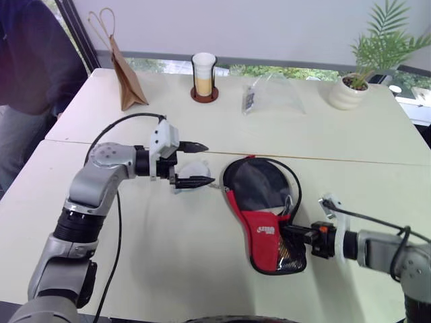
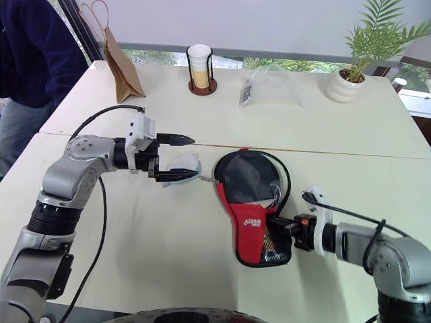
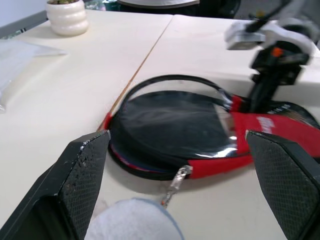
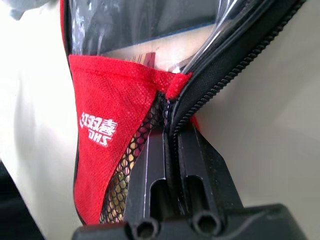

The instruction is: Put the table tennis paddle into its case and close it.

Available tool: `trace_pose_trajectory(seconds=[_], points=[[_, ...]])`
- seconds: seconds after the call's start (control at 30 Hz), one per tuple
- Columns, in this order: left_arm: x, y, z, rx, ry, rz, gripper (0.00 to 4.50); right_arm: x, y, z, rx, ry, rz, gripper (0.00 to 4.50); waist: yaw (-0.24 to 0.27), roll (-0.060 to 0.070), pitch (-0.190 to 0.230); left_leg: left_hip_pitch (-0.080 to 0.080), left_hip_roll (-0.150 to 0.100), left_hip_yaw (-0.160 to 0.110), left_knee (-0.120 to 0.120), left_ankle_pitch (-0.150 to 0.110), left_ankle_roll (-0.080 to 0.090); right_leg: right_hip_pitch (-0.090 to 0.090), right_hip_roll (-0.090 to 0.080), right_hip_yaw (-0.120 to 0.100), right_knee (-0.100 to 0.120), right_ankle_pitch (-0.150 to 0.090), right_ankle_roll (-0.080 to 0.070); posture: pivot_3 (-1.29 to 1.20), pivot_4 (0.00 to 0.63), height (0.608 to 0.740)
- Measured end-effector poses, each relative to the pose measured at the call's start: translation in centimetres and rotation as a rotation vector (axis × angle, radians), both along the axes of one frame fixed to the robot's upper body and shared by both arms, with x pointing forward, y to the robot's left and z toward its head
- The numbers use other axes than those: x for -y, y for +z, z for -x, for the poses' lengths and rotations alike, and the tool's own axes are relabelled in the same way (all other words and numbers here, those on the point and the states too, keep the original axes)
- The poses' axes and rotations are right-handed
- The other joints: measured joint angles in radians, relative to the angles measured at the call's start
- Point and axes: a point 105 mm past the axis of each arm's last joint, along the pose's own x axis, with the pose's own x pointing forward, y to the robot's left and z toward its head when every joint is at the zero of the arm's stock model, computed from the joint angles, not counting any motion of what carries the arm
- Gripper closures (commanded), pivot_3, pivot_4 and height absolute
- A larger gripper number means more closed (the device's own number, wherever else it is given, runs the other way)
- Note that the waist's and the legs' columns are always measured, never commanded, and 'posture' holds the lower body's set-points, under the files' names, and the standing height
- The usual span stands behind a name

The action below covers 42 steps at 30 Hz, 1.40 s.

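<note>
Right pincer [image 1: 291,231] clamped on the case [image 1: 266,235] edge — left pincer [image 1: 195,163] wide open, empty.

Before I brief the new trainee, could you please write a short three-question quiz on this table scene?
1. True or false: the paddle lies inside the case.
2. Which gripper is open? A. left gripper B. right gripper
3. Fill in: the right gripper is shut on the case's ____ end.

Key: 1 true; 2 A; 3 handle.
</note>
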Motion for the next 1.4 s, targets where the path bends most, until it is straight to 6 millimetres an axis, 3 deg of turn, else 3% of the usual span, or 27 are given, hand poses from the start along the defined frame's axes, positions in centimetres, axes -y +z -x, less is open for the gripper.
trace_pose_trajectory(seconds=[0.3, 0.53, 0.67, 0.87, 1.0, 1.13, 1.2, 1.4], points=[[0.7, 0.0, 0.0, -0.006, -0.021, 0.015, 0.0, -1.0, -0.5, 3.4, -0.041, -0.085, -0.019, 4.47, -0.001, 0.0, -0.001, 0.0, 0.0, 0.0, 0.0, 0.0, 0.0, 0.0, 0.0, 0.0, -0.001, 0.0, -0.001, 0.0, 0.15, 0.74], [1.3, 0.0, -0.2, 0.003, -0.059, 0.01, 0.0, -1.3, -0.4, 3.3, -0.047, -0.093, -0.014, 4.47, -0.005, 0.0, -0.001, 0.0, 0.0, 0.0, -0.001, 0.0, 0.0, -0.001, 0.001, 0.0, -0.001, -0.001, -0.001, 0.0, 0.15, 0.74], [1.3, 0.0, -0.2, 0.005, -0.058, 0.01, 0.0, -1.0, 0.1, 2.4, -0.034, -0.065, -0.009, 3.13, -0.005, 0.0, -0.001, 0.0, 0.0, 0.0, 0.0, 0.0, 0.0, 0.0, 0.001, 0.0, -0.001, -0.001, -0.001, 0.0, 0.15, 0.74], [1.2, 0.0, -0.3, 0.006, -0.046, 0.012, 0.0, 0.7, 1.9, 1.0, 0.003, 0.018, 0.052, 0.25, -0.001, 0.0, -0.001, 0.0, -0.001, 0.0, 0.0, -0.001, 0.001, 0.0, 0.0, 0.0, -0.001, -0.001, -0.001, 0.0, 0.15, 0.74], [0.8, -0.2, -0.4, 0.004, -0.022, 0.001, 0.0, 3.9, 3.4, -0.1, 0.015, 0.014, 0.19, 0.25, -0.003, 0.001, 0.0, 0.0, -0.002, 0.001, 0.001, -0.001, 0.002, 0.0, -0.001, 0.0, -0.001, -0.001, -0.001, 0.0, 0.15, 0.74], [-0.4, -0.6, -0.5, 0.025, 0.003, -0.048, 0.0, 5.2, 6.9, -2.5, 0.167, 0.081, 0.331, 0.25, -0.009, 0.003, 0.001, 0.0, 0.0, 0.001, -0.001, -0.001, 0.002, -0.001, 0.001, 0.0, -0.001, -0.001, -0.001, 0.0, 0.15, 0.74], [-1.5, -1.1, -0.7, 0.037, 0.021, -0.091, 0.0, 4.8, 8.1, -4.0, 0.266, 0.124, 0.361, 0.25, -0.01, 0.003, 0.001, 0.0, 0.0, 0.001, -0.001, -0.001, 0.002, -0.002, 0.002, 0.0, -0.001, -0.001, -0.001, 0.0, 0.15, 0.74], [-3.7, -2.8, -1.4, 0.053, 0.07, -0.184, 0.0, 0.1, 10.0, -7.7, 0.555, 0.296, 0.345, 0.25, -0.001, 0.003, 0.002, -0.002, 0.0, 0.001, 0.001, 0.0, 0.001, -0.003, 0.001, 0.0, -0.001, -0.001, -0.001, 0.0, 0.15, 0.74]])
